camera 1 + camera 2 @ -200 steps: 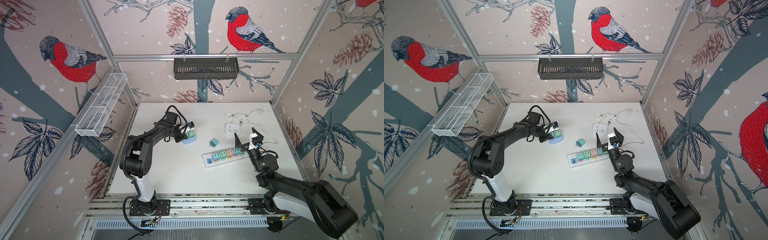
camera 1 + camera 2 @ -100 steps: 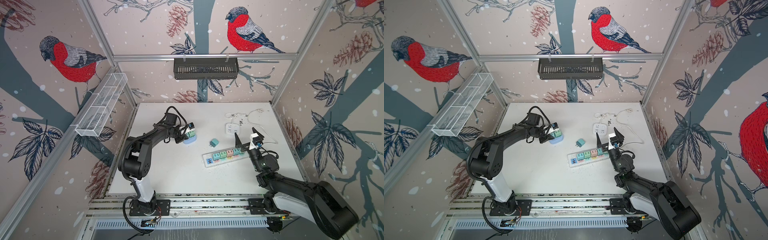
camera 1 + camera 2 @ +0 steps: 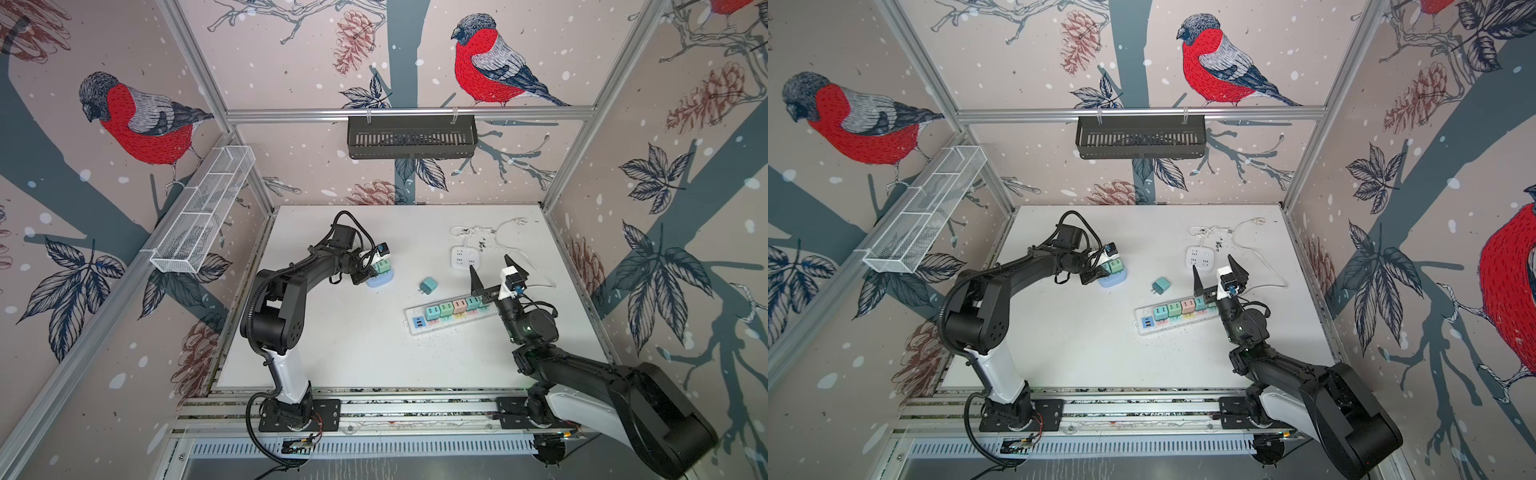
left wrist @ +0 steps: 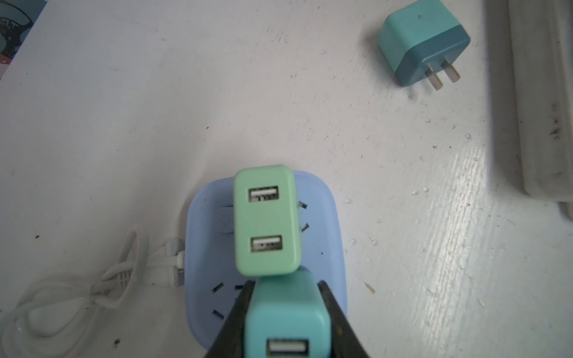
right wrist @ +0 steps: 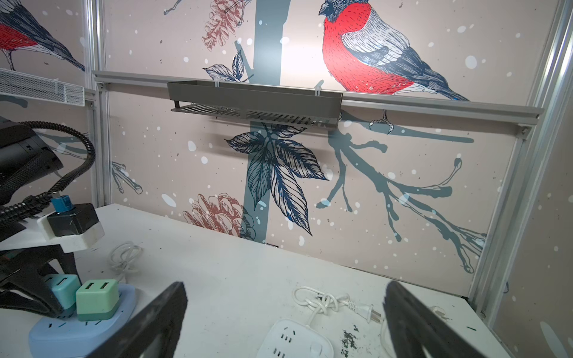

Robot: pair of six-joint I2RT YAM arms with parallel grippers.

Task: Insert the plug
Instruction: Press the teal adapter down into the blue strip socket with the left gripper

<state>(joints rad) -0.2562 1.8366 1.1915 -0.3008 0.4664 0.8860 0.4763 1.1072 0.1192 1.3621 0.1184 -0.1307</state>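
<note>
1. Nothing has visibly shifted from a second ago: the left end effector [image 4: 283, 288] stays clenched on the teal cube-shaped charger plug [image 4: 286, 319].
2. That plug stands on the pale-blue rounded socket block [image 4: 333, 241], just beside a mint-green charger [image 4: 265, 220].
3. The right end effector [image 3: 489, 264] gapes wide, empty, above the white bench [image 3: 353, 353].

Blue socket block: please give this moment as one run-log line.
left gripper: shut on teal plug | teal plug: at blue socket block, beside green plug, seating unclear | right gripper: open, empty

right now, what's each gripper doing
Left gripper: closed on the teal plug, at the blue socket block.
Right gripper: open, holding nothing.
</note>
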